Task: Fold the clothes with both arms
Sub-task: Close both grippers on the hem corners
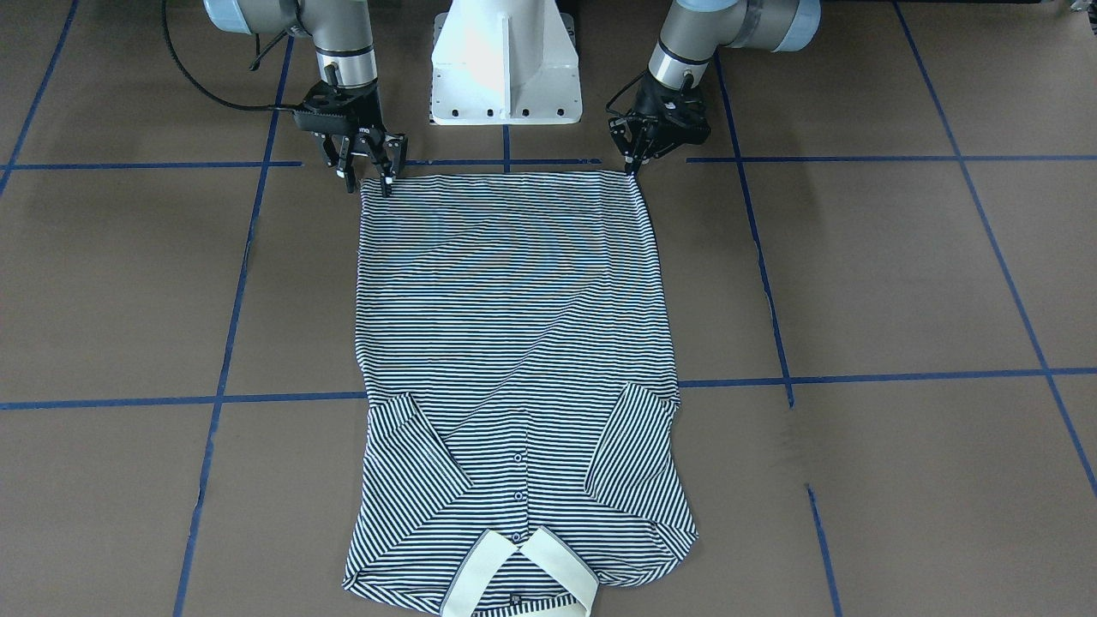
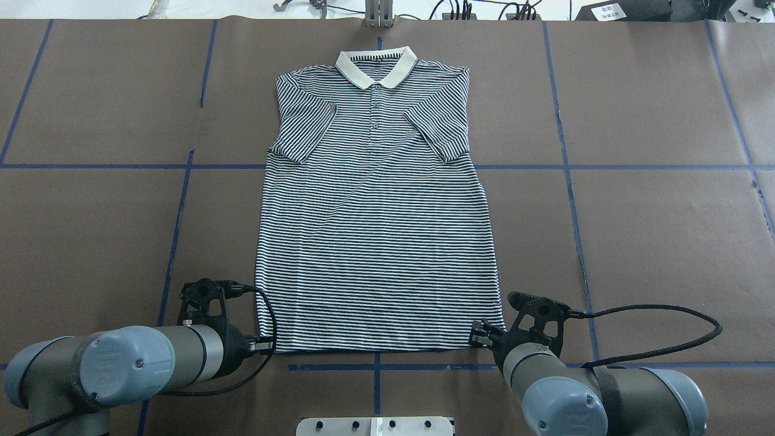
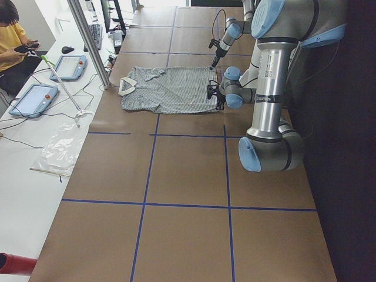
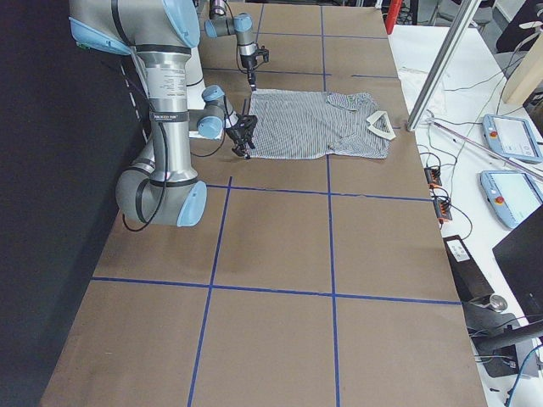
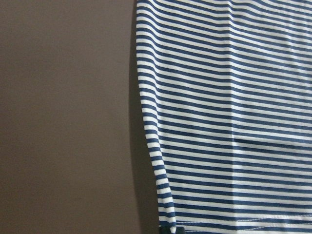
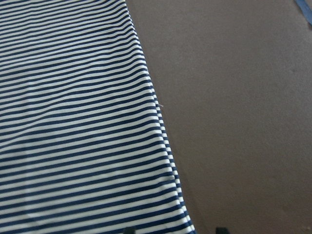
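Observation:
The clothes are one navy-and-white striped polo shirt [image 2: 375, 242] lying flat and face up on the brown table, cream collar [image 2: 376, 63] away from the robot, both sleeves folded inward. My left gripper [image 1: 636, 170] is at the hem's left corner, and the left wrist view shows its tips [image 5: 168, 230] closed together on that corner. My right gripper [image 1: 368, 184] stands open at the hem's other corner. In the right wrist view its two fingertips [image 6: 129, 230] straddle the shirt's edge [image 6: 161, 146].
The white pedestal base [image 1: 506, 68] stands just behind the hem, between the arms. Blue tape lines [image 2: 181, 206] cross the table. At the far side are a metal post [image 3: 88, 41], tablets [image 3: 35, 97] and a seated person [image 3: 12, 35].

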Available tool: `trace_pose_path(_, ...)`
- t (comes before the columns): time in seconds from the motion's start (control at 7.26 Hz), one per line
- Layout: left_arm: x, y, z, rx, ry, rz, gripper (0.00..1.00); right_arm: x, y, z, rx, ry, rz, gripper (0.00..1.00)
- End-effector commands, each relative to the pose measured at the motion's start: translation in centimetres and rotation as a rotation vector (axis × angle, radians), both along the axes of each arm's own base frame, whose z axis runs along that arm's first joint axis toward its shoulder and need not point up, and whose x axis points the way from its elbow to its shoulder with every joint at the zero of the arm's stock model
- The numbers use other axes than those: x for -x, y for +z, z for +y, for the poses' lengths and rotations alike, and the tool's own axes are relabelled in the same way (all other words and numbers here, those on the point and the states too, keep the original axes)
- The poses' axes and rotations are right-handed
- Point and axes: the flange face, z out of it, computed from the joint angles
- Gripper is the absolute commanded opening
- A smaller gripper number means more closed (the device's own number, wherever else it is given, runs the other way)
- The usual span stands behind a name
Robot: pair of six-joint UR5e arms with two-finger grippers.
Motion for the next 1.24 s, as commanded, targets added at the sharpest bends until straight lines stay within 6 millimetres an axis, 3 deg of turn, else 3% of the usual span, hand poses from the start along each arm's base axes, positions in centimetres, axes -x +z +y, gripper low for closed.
trace_pose_path(0.0,-0.1,0.0,0.0,0.0,-0.001,0.0,0.0,0.1,0.2,0.3,0.0,-0.003,0.005,0.62)
trace_pose_path(0.14,0.0,0.0,0.0,0.004,-0.002,0.003,0.0,0.1,0.1,0.3,-0.001,-0.002,0.002,0.44)
trace_pose_path(0.28,0.0,-0.1,0.0,0.003,-0.003,0.004,0.0,0.2,0.0,0.5,0.022,0.021,-0.015,0.15)
trace_pose_path(0.41,0.0,-0.1,0.0,0.002,-0.005,0.004,0.0,0.2,-0.4,0.5,0.023,0.026,-0.026,0.0)
trace_pose_path(0.83,0.0,-0.2,-0.1,0.0,-0.007,0.007,0.0,-0.5,-1.6,0.4,0.02,0.028,-0.05,0.0)
trace_pose_path(0.96,0.0,-1.4,-0.1,-0.002,-0.005,0.026,0.0,-1.6,-3.1,0.3,0.02,0.022,-0.072,0.0)
trace_pose_path(1.1,2.7,-4.1,0.2,-0.011,0.008,0.056,0.0,-4.3,-6.1,0.8,0.036,0.005,-0.07,0.0)
